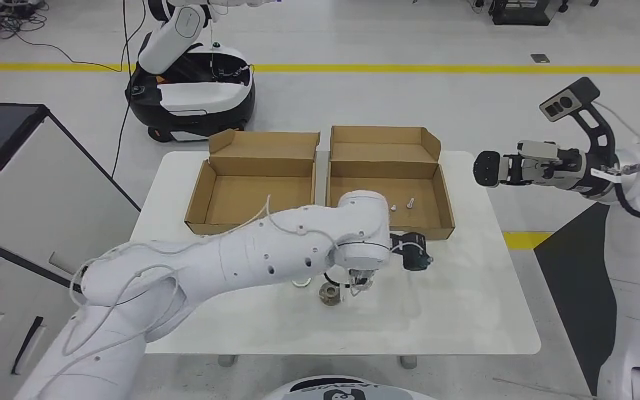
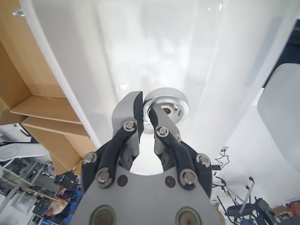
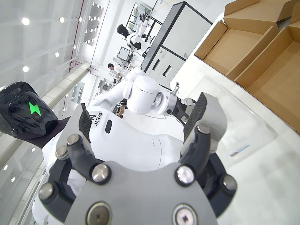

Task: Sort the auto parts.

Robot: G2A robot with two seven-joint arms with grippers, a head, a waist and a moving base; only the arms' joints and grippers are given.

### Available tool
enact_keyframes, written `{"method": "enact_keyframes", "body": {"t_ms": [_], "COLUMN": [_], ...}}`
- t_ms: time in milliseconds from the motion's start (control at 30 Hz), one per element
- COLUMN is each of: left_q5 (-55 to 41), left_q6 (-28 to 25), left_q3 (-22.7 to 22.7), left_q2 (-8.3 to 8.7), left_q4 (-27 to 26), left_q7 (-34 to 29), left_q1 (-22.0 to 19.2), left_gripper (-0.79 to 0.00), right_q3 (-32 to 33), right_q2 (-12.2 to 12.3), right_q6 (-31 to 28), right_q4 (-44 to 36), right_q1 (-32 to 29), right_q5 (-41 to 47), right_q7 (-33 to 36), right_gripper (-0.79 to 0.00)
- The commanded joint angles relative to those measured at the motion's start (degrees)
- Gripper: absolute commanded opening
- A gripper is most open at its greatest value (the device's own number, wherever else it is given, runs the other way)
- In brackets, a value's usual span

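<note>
Bright ceiling lamps; glare perhaps whitens the clear tub.

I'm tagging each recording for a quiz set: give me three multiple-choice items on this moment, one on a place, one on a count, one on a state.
1. Where is the silver wheel? A on the floor; B in the clear bin; C on a shelf.
2. How many cardboard boxes are on the table? A one; B two; C four.
3. How is the right claw? A open and empty; B shut on a bolt; C shut on a cable.
Answers: 1 B, the bin's clear walls rise around it; 2 B, they stand side by side; 3 A, its fingers are spread with nothing between them.
</note>
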Motion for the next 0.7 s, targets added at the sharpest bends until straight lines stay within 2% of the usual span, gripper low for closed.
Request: {"method": "enact_keyframes", "body": {"t_ms": [0, 167, 500, 667], "left_q5": [-1.7, -5.0, -4.5, -8.3], "left_q6": [0.0, 1.1, 1.4, 1.1], "left_q3": [0.0, 0.0, -0.1, -4.4], "left_q2": [1.33, 3.76, 3.89, 6.10], "left_q4": [-2.4, -7.1, -6.1, -2.7], "left_q7": [0.0, 0.0, 1.1, 5.4], "left_q1": [-1.7, -4.5, -3.9, -0.8], "left_gripper": [-0.785, -0.785, -0.785, -0.785], "right_q3": [0.0, 0.0, 0.0, 0.0], "right_q2": [0.0, 0.0, 0.0, 0.0], "right_q6": [0.0, 0.0, 0.0, 0.0], "right_q4": [0.0, 0.0, 0.0, 0.0], "right_q1": [0.0, 0.0, 0.0, 0.0], "right_q5": [0.0, 0.0, 0.0, 0.0], "right_q7": [0.0, 0.0, 0.0, 0.0], "right_gripper": [0.000, 0.000, 0.000, 0.000]}}
